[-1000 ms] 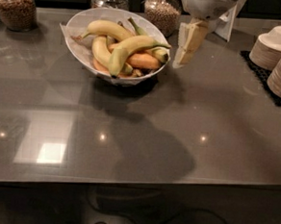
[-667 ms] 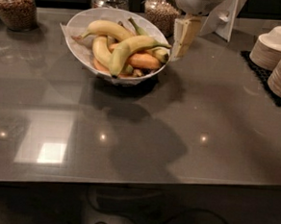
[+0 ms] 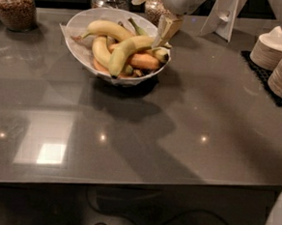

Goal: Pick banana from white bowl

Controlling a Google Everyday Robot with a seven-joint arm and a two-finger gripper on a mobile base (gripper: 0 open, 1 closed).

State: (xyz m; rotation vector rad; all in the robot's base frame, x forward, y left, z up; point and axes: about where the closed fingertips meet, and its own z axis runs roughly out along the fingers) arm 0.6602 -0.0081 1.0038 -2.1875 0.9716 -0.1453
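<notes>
The white bowl (image 3: 74, 48) stands at the back of the grey counter and holds several bananas. The greenish-yellow banana (image 3: 122, 54) lies on top, curving from the bowl's front up to its right rim. A deeper orange fruit or vegetable lies to its right, and paler yellow bananas (image 3: 108, 29) lie behind and to its left. My gripper (image 3: 167, 26) hangs down from the top of the view over the bowl's right rim, right at the upper end of the greenish banana.
Glass jars of brown grains (image 3: 15, 6) stand behind the bowl at the left and centre (image 3: 155, 9). A white folded stand (image 3: 225, 14) is at the back right. Stacks of pale paper bowls (image 3: 271, 48) sit on a black mat at the right edge.
My gripper has moved left and slightly back, from beside the bowl to over its right rim by the greenish banana's end. The bananas and the bowl have not moved.
</notes>
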